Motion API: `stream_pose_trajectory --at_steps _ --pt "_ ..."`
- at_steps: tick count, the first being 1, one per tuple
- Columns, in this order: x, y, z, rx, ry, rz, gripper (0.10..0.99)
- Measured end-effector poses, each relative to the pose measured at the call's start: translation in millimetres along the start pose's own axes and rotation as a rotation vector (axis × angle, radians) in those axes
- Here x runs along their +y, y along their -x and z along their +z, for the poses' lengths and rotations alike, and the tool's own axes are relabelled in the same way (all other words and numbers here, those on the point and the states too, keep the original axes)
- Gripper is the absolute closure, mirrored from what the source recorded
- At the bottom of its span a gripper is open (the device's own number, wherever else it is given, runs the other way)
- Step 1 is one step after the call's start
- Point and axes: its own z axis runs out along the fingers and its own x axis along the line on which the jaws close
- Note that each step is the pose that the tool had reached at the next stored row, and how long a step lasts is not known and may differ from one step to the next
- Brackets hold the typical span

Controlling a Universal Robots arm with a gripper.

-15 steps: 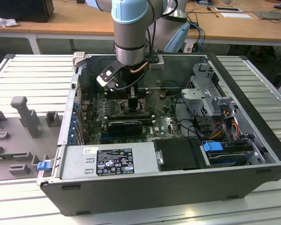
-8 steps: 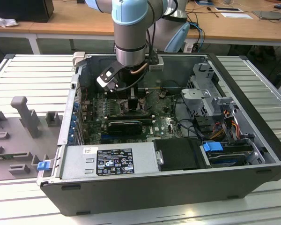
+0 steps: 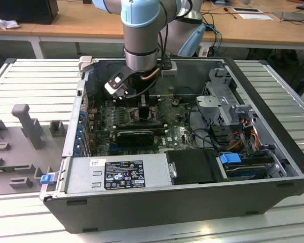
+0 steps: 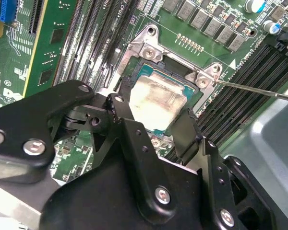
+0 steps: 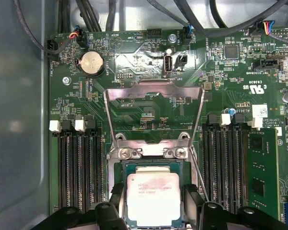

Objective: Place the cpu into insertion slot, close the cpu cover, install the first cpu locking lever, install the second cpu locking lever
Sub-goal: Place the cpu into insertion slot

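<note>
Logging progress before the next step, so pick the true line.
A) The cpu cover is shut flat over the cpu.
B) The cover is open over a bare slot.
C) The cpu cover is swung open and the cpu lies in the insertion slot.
C: in the first wrist view the cpu cover is swung back from its hinge, and the cpu lies within the insertion slot.

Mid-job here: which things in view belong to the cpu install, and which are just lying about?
Job: cpu, in the insertion slot; cpu cover, raised; locking lever; end effector at the cpu.
Just there: memory slots; coin battery; cables; power supply.
</note>
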Motion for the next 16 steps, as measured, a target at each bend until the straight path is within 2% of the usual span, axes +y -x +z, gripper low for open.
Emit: stream_pose_trajectory --at_steps 6,10,11,15,16 --pt "0.6 -0.2 -9.1 0.0019 0.000 0.000 0.494" --pt "0.8 -0.3 -12.2 0.0018 0.000 0.000 0.745" --pt "0.8 -0.3 -12.8 0.0018 0.000 0.000 0.745" --pt "0.9 -0.3 -14.9 0.0019 0.000 0.000 0.980" --pt "1.0 -0.3 -16.0 0.0018 0.000 0.000 0.980"
